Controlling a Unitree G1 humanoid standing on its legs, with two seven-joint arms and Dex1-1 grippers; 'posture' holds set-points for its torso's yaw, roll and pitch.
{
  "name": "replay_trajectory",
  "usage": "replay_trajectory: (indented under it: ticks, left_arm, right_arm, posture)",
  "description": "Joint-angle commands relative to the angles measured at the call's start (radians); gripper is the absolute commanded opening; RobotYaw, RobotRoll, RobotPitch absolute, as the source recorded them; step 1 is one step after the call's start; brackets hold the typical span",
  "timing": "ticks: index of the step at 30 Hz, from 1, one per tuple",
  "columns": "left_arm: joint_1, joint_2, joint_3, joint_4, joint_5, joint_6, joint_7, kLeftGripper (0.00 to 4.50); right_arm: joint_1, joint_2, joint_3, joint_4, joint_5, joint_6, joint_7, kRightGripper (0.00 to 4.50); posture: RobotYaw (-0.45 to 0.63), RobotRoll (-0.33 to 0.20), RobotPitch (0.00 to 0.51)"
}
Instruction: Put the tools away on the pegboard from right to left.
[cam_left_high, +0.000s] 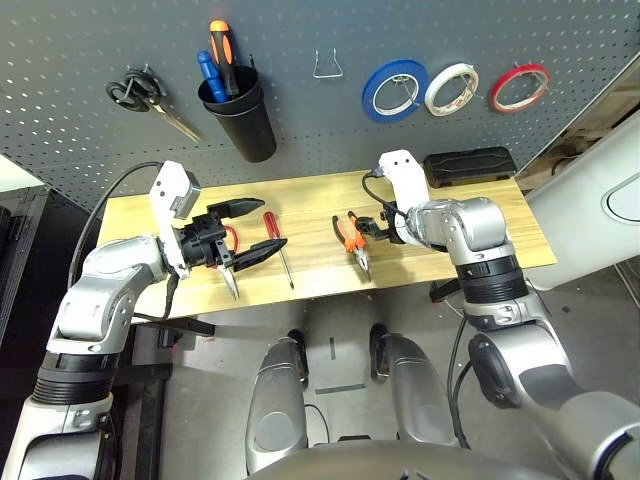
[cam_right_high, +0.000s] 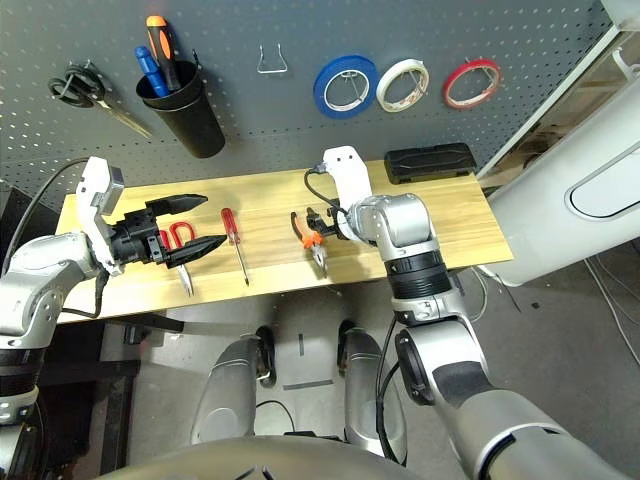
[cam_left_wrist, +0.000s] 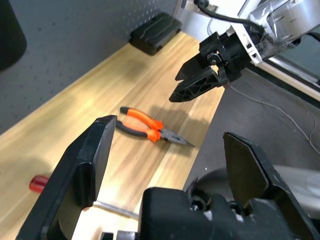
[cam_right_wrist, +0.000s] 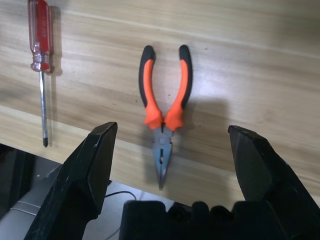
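Pegboard (cam_left_high: 80, 40): red tape ring (cam_left_high: 519, 87) hung at far right, so step 1 appears done. Table (cam_left_high: 520, 235): orange-handled pliers (cam_left_high: 354, 239) mid-right, red-handled screwdriver (cam_left_high: 278, 246) centre, red-handled scissors (cam_left_high: 229, 262) left; 3 tools left to stow. Right claw (cam_right_wrist: 172, 165) released, empty, over pliers; judged next pick. Left claw (cam_left_high: 250, 228) released, empty, above scissors. Right wrist view shows the pliers' closed tip reaching the table's near edge; head views do too.

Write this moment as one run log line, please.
red tape ring: hung on pegboard | right gripper: open, over pliers | left gripper: open, above scissors | screwdriver: on table
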Motion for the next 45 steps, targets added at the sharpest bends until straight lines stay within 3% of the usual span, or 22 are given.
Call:
replay_trajectory:
  ticks: [1,14,28,40,43,45]
  left_arm:
    - [0.038,0.019,0.008,-0.050,-0.012,0.028,-0.003,4.50]
    - [0.061,0.013,0.013,-0.170,-0.051,0.135,0.054,4.50]
    - [0.073,0.009,0.016,-0.209,-0.069,0.161,0.098,4.50]
    - [0.079,-0.004,0.010,-0.204,-0.060,0.140,0.107,4.50]
    - [0.075,-0.010,0.009,-0.212,-0.062,0.143,0.115,4.50]
    - [0.073,-0.012,0.009,-0.216,-0.064,0.145,0.119,4.50]
  right_arm:
    - [0.023,0.015,0.012,0.030,-0.002,0.011,-0.020,4.46]
    - [-0.014,0.072,0.044,0.206,-0.040,-0.110,-0.095,4.46]
    - [-0.120,0.140,0.031,0.524,-0.061,-0.324,-0.122,4.46]
    - [-0.168,0.143,0.039,0.764,-0.102,-0.472,-0.123,4.46]
    - [-0.169,0.136,0.036,0.783,-0.107,-0.487,-0.118,3.84]
    - [-0.169,0.130,0.035,0.783,-0.109,-0.489,-0.111,3.17]
  posture:
    - [0.00,0.000,0.329]
    - [0.01,0.000,0.369]
    - [0.04,0.000,0.352]
    - [0.05,0.000,0.334]
    - [0.05,0.000,0.328]
    - [0.05,0.000,0.324]
